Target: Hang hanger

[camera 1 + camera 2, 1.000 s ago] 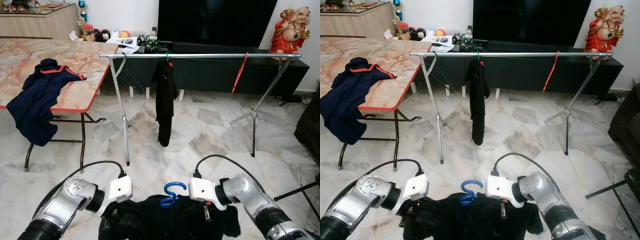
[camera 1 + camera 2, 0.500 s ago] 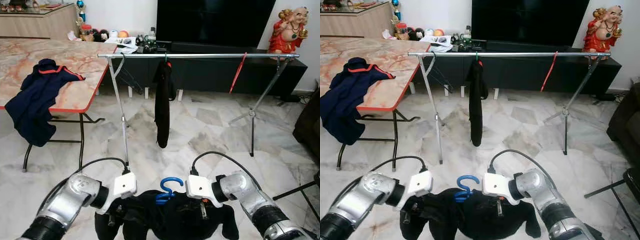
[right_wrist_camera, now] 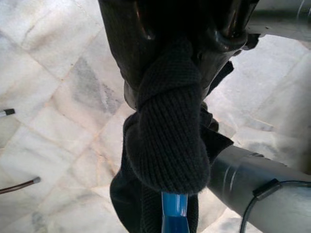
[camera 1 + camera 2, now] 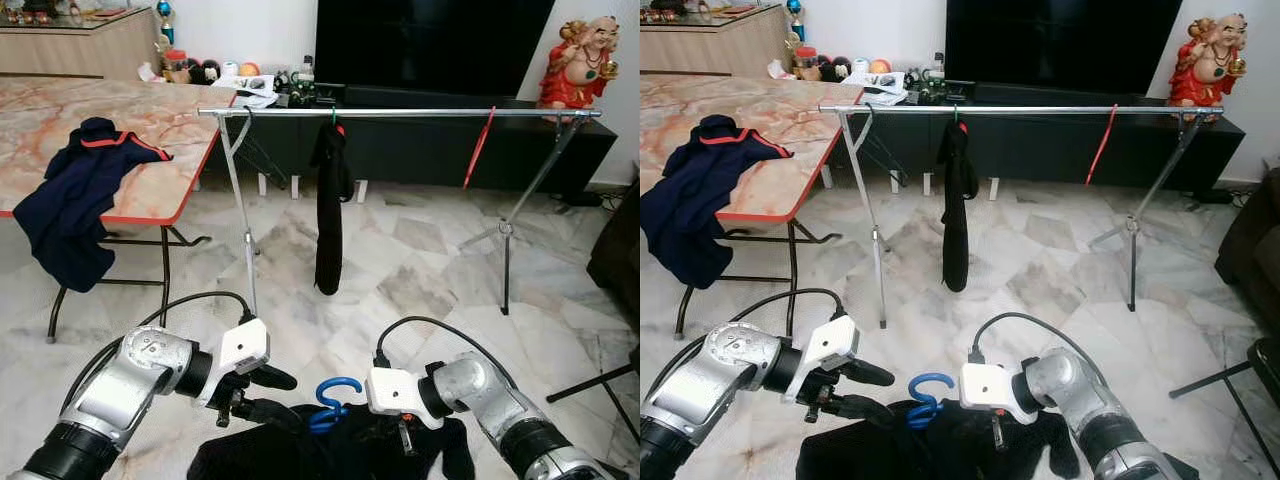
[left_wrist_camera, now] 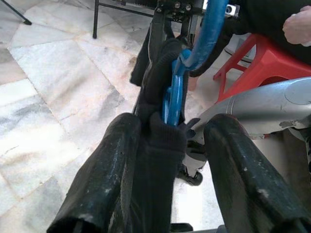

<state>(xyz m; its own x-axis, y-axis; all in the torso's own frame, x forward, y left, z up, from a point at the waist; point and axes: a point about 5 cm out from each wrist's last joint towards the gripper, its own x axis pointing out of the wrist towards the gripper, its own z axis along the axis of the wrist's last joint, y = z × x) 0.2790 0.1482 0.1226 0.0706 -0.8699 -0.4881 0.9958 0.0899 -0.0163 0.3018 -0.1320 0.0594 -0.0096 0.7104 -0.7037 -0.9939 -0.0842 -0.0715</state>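
Left hand spread open beside blue hanger; right hand clamps its black sweater.

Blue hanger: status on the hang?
Done: black garment is on the blue hanger. In hand: right gripper pinches its knit; left gripper has open fingers around it. Left: hook it onto the rail, beside the hung black garment.

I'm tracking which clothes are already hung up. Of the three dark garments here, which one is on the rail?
The black garment hanging from the rail. The navy jacket lies draped over the table edge, and the black sweater on the blue hanger is held between the grippers.
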